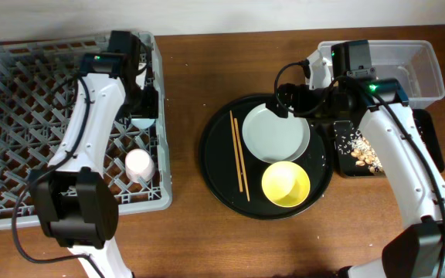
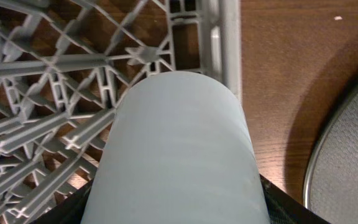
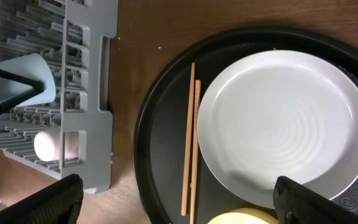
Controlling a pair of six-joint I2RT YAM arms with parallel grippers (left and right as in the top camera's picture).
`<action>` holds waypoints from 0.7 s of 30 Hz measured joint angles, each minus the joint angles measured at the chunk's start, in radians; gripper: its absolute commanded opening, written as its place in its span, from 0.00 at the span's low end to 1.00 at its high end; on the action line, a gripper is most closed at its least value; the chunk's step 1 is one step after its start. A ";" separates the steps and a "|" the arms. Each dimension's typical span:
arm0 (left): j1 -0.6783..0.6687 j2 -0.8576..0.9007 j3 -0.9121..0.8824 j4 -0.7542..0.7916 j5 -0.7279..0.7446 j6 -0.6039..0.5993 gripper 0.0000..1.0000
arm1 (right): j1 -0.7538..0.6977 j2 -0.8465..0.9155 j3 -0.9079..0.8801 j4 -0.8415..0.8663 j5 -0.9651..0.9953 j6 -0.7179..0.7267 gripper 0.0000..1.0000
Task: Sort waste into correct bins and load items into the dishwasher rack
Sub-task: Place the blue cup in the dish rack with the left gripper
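Observation:
My left gripper [image 1: 142, 106] is shut on the small light-blue cup [image 1: 141, 122] over the right side of the grey dishwasher rack [image 1: 22, 116]. In the left wrist view the cup [image 2: 179, 124] fills the space between the jaws [image 2: 176, 202] above the rack's lattice [image 2: 48, 93]. The pink cup [image 1: 138, 164] lies in the rack. My right gripper [image 1: 286, 104] is open and empty over the pale grey plate [image 1: 275, 133]. The wrist view shows the plate [image 3: 284, 124], the chopsticks [image 3: 190, 143] and the yellow bowl's rim [image 3: 241, 218] between its fingers [image 3: 178, 186].
The plate, the yellow bowl [image 1: 286, 184] and the chopsticks [image 1: 239, 154] sit on a large round black tray [image 1: 215, 162]. A shallow black tray [image 1: 344, 166] with tan food scraps [image 1: 365, 154] and a clear tub [image 1: 427, 73] stand at the right, under my right arm.

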 measured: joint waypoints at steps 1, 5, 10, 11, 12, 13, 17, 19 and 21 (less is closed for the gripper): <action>-0.003 0.001 0.000 0.000 -0.001 0.000 0.50 | 0.000 0.000 0.000 -0.005 0.000 -0.005 0.98; -0.001 0.001 0.000 -0.010 -0.005 -0.011 0.49 | 0.000 0.000 0.000 -0.027 0.009 -0.026 0.98; -0.001 0.001 0.000 -0.013 -0.031 -0.058 0.47 | 0.000 0.000 0.000 -0.031 0.022 -0.026 0.99; -0.001 0.001 0.000 -0.018 -0.038 -0.067 0.48 | 0.000 0.000 0.000 -0.031 0.023 -0.026 0.99; -0.001 0.001 0.000 -0.020 -0.050 -0.079 0.48 | 0.000 0.000 0.000 -0.031 0.023 -0.026 0.98; -0.001 0.002 0.000 -0.020 -0.059 -0.092 0.48 | 0.000 0.000 0.000 -0.031 0.023 -0.027 0.99; -0.001 0.047 0.000 -0.038 -0.071 -0.119 0.49 | 0.000 0.000 0.000 -0.031 0.026 -0.027 0.98; -0.001 0.077 0.000 -0.036 -0.069 -0.119 0.62 | 0.000 0.000 0.000 -0.033 0.026 -0.027 0.99; -0.001 0.096 0.000 -0.030 -0.068 -0.119 0.84 | 0.000 0.000 0.000 -0.039 0.026 -0.026 0.98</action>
